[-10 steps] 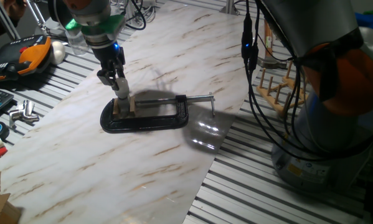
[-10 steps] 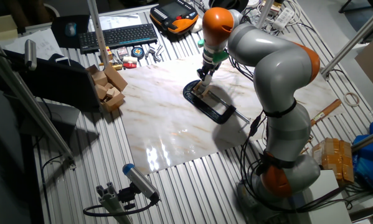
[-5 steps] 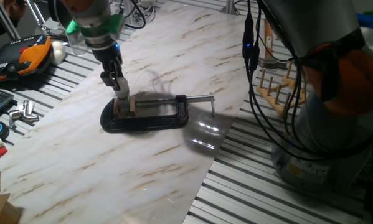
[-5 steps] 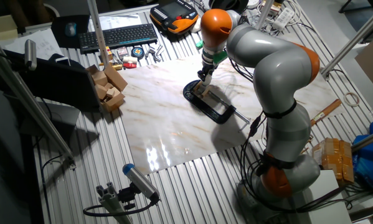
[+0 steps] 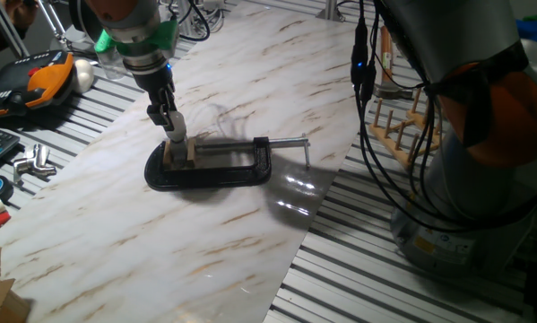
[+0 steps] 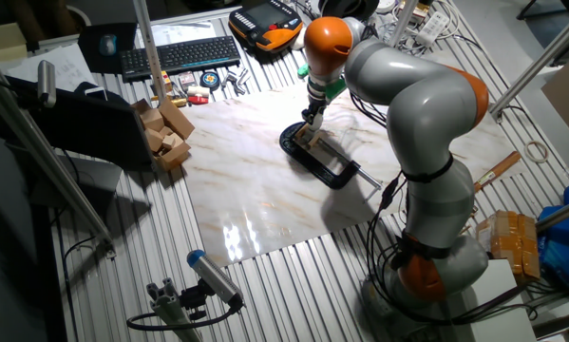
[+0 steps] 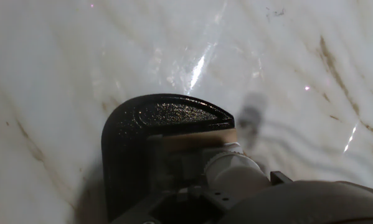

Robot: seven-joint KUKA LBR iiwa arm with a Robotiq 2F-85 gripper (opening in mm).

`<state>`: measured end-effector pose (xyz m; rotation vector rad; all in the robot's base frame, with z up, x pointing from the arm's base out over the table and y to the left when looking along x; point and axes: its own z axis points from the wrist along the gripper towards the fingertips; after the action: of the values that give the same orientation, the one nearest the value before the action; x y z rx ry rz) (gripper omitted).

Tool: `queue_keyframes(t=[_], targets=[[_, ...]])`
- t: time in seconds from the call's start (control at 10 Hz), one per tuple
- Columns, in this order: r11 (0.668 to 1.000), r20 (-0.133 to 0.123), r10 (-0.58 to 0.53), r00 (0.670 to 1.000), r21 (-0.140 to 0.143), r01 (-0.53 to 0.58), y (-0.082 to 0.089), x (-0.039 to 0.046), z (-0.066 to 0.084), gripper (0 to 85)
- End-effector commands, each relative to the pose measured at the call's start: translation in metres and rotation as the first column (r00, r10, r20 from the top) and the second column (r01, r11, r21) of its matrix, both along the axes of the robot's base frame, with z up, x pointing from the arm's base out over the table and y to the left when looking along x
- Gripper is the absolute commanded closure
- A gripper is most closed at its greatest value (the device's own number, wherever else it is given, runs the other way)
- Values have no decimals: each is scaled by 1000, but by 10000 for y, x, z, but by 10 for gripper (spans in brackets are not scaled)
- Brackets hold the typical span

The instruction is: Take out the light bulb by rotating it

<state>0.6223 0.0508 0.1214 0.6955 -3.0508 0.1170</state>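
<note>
The light bulb [image 5: 177, 142] shows only as a small white shape between my fingertips. It stands in a wooden block [image 5: 190, 153] held by a black C-clamp [image 5: 232, 172] on the marble board. My gripper [image 5: 174, 135] points straight down onto it, fingers closed around it. The other fixed view has the gripper [image 6: 309, 123] over the clamp [image 6: 328, 168]. In the hand view the white bulb [image 7: 235, 172] lies blurred close to the lens, above the block [image 7: 198, 139] and the clamp's rounded end [image 7: 152, 121].
The clamp's screw handle [image 5: 295, 142] sticks out to the right. An orange-and-black pendant [image 5: 37, 81] and a white egg-shaped ball [image 5: 84, 74] lie at the left. A wooden peg rack [image 5: 395, 126] and hanging cables [image 5: 365, 99] are to the right. Wooden blocks [image 6: 166, 133] sit beside the board.
The arm's upper wrist has turned a little, while the fingertips stay on the bulb at the block.
</note>
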Motion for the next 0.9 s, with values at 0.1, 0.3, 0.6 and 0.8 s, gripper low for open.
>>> queue_keyframes(t=[0.1, 0.3, 0.6, 0.8], targets=[[1000, -1, 0, 1000, 2, 0, 3, -1, 1, 850], [1000, -1, 0, 1000, 0, 0, 5, 1, 0, 850], [1000, -1, -7, 1000, 2, 7, 8, 1, 6, 680], [1000, 17, -17, 1000, 2, 17, 11, -1, 12, 340]])
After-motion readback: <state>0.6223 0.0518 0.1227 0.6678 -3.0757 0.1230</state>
